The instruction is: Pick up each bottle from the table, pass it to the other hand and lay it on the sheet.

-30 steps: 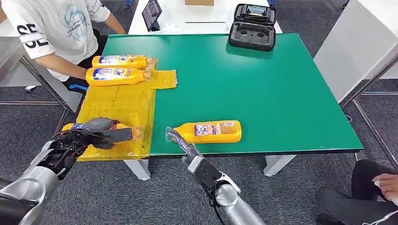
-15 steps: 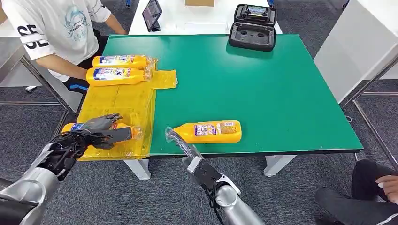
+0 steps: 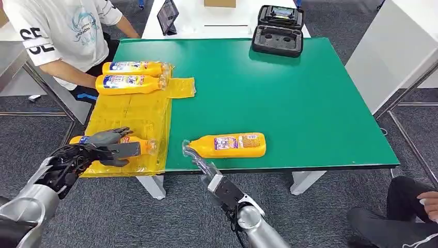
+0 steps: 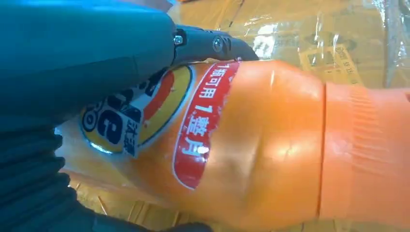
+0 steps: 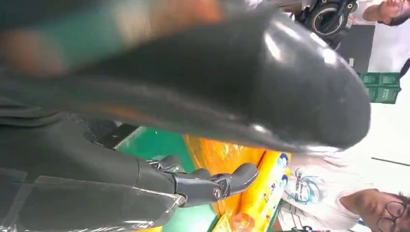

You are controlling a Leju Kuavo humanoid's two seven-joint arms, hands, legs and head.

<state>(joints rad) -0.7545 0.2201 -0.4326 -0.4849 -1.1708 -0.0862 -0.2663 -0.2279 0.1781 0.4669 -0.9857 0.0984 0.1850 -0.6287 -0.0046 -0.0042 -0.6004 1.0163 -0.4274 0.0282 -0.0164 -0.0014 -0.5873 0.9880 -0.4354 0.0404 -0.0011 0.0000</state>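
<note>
**Left hand over a bottle on the yellow sheet, right hand at the tabletop's near edge**

The left hand (image 3: 111, 146) lay over an orange plastic bottle with a blue-and-white label (image 4: 251, 150) that rested on its side at the near end of the crinkled yellow plastic sheet (image 3: 131, 111). Its dark fingers (image 4: 212, 44) were spread and lifted above the bottle rather than wrapped round it, so the hand was loose and gripped nothing. Two more orange bottles (image 3: 131, 76) lay side by side at the far end of the sheet, touching each other, just beside a seated person in a white printed T-shirt (image 3: 57, 31).

A fourth orange bottle (image 3: 230, 145) lay on its side on the green tabletop (image 3: 289, 93), near the front edge and apart from the sheet. The right hand (image 3: 199, 157) reached up at that edge, fingertips at the bottle's neck end in the view; whether it touched could not be told. Its fingers (image 5: 212, 183) were extended with nothing between them.

A black open moulded case (image 3: 278, 31) sat at the tabletop's far edge.
</note>
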